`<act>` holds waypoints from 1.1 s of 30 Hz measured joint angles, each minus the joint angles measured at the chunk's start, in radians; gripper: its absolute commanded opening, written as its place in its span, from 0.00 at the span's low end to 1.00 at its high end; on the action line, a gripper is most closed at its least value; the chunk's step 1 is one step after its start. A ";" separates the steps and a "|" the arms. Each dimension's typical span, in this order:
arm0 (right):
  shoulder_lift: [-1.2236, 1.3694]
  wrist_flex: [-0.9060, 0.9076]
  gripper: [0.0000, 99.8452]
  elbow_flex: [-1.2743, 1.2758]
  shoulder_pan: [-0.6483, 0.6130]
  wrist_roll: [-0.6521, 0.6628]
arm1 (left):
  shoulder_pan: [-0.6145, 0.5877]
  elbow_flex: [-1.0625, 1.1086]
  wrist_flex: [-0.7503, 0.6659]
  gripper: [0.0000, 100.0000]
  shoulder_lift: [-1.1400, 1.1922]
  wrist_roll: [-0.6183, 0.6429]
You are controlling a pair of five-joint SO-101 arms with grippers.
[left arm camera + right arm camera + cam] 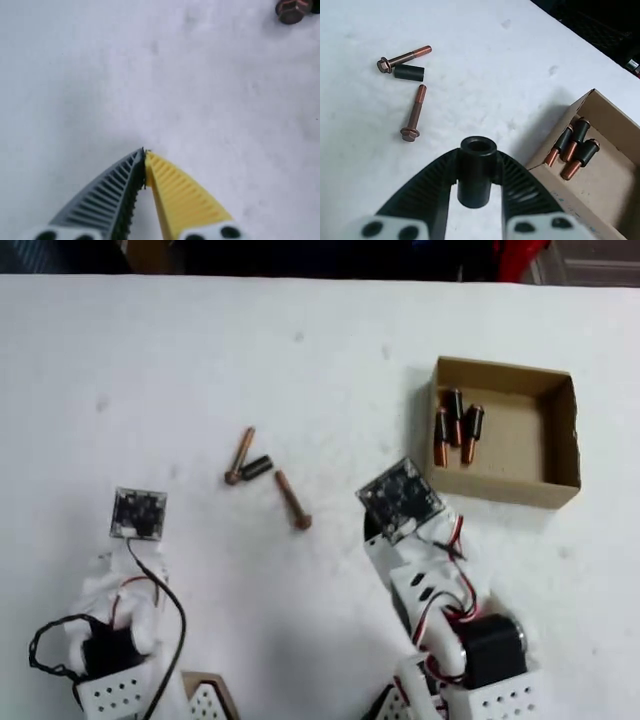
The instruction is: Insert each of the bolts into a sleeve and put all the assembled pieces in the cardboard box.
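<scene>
The right gripper (477,164) is part-way open and clamps a short black cylindrical sleeve (478,182) between its 2 black ribbed fingers (427,187). The sleeve stands upright with its hollow bore facing up, held above the white table (300,360) just beside the open brown cardboard box (505,487).

The left gripper (145,154) has its grey and yellow fingers closed tip to tip on nothing, low over bare table. The flanged hex head of a bolt (290,11) shows at the edge of its wrist view.

2 loose copper-coloured steel bolts lie in the middle of the table. 1 bolt (240,455) has a second black sleeve (256,467) lying just beside its shank, near the head. The other bolt (292,500) lies close by and apart from both, with its head toward the arms.

Inside the box lie 3 assembled pieces (575,137). Each is a black sleeve over a copper bolt with the threaded end sticking out. They are grouped side by side near 1 wall (612,112).
</scene>
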 measured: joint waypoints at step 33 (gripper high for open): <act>-0.376 -0.048 0.02 0.359 0.072 -0.101 | 0.068 -0.634 0.161 0.02 0.347 -0.003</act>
